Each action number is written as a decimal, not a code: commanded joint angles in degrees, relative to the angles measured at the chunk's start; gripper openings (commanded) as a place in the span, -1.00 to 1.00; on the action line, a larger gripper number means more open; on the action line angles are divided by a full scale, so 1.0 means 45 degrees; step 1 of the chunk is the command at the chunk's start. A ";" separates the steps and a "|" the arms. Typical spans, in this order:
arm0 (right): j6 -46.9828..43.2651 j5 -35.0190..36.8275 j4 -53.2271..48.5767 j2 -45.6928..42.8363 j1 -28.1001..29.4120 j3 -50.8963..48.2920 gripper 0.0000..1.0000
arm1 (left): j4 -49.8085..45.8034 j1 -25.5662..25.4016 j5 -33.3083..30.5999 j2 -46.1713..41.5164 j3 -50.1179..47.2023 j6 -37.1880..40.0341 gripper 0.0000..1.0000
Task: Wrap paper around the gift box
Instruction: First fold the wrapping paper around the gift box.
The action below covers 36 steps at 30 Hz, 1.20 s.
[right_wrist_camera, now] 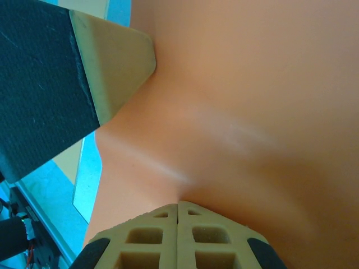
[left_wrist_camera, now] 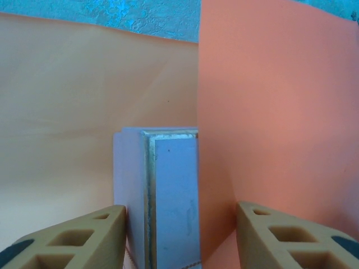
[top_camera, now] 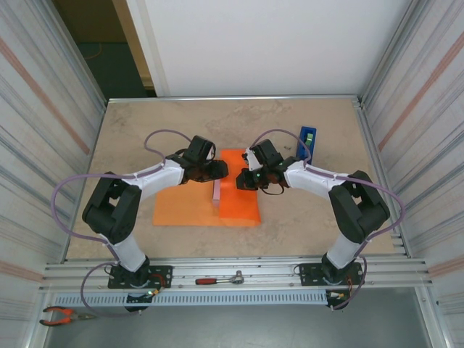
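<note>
The pale pink gift box stands on edge on the orange paper, near the sheet's middle. In the left wrist view the gift box sits upright between my left gripper's open fingers, with the left finger right beside it. The right half of the paper rises against the box's right face. My left gripper hovers over the box from the left. My right gripper is shut on the lifted paper, with creases running out from its fingertips.
An upright blue tape dispenser stands behind the right arm. A red-handled ratchet lies on the front rail and pliers lie at the bottom left. Metal walls close in both sides of the table.
</note>
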 commanded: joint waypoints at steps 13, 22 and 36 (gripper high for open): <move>0.0034 0.0261 0.0150 0.0106 0.0025 -0.0573 -1.00 | -0.0239 -0.0217 0.0063 -0.1830 -0.1300 0.0280 0.40; 0.0072 0.0261 0.0183 0.0082 0.0030 -0.0633 -1.00 | 0.0525 -0.0779 -0.0027 -0.1753 -0.2057 -0.0085 0.45; 0.0851 0.0532 -0.0238 -0.2003 -0.1449 -0.0273 -0.81 | 0.0845 -0.1226 -0.0861 -0.1836 -0.3084 -0.0904 0.12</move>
